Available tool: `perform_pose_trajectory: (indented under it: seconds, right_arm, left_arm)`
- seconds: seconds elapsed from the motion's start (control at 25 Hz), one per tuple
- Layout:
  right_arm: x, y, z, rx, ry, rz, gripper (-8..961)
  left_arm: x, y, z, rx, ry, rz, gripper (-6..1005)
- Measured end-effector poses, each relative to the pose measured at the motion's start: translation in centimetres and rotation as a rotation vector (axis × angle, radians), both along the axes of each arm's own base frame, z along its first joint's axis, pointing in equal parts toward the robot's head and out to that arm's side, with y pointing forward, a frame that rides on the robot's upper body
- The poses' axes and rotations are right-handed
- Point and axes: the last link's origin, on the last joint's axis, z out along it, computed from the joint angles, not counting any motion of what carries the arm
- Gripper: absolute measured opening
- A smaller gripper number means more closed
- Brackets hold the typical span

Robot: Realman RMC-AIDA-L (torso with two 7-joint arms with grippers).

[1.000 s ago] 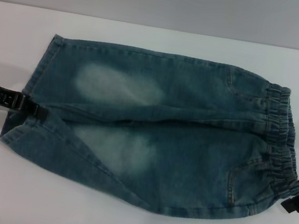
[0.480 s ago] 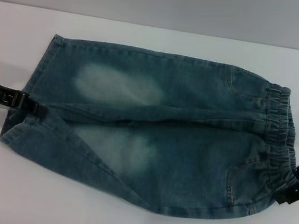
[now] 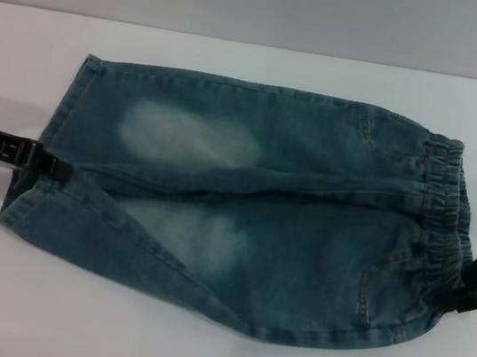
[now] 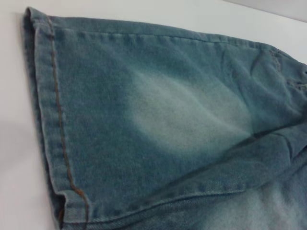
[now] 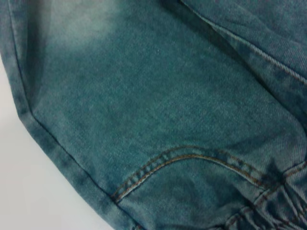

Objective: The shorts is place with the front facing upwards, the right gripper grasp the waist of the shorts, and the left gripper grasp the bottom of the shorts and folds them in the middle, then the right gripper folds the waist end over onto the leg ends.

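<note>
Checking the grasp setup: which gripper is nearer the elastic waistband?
Right. The right gripper sits at the near end of the waistband; the left gripper is across the shorts at the leg hems.

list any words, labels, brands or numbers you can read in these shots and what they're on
None can be read.
The shorts show only stitching and faded patches, no tag or print in any view.
The left hand at the leg hems and the right hand at the waistband show no legible marking.
The white table carries no text.
</note>
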Motion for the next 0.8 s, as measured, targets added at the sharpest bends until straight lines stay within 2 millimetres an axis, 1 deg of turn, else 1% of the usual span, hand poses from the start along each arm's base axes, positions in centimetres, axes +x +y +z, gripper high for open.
perform_pose_trajectory:
  seconds: [0.12, 0.44, 0.68, 0.8]
  right_arm:
    - [0.06, -0.21, -0.29, -0.007, 0.005, -0.004, 252]
    - [0.1, -0.54, -0.79, -0.016, 0.038, 0.005, 36]
    - [-0.05, -0.49, -0.8, -0.011, 0.051, 0.007, 3]
    - [-0.26, -0.47, -0.83, -0.001, 0.077, 0.011, 7]
  left_arm:
    - [0.04, 0.08, 0.03, 0.002, 0.002, -0.003, 18]
    - [0.52, 0.43, -0.04, 0.002, 0.001, -0.016, 18]
    - [0.94, 0.68, -0.13, 0.0, -0.002, -0.033, 18]
    - [0.93, 0.71, -0.13, 0.002, -0.002, -0.033, 18]
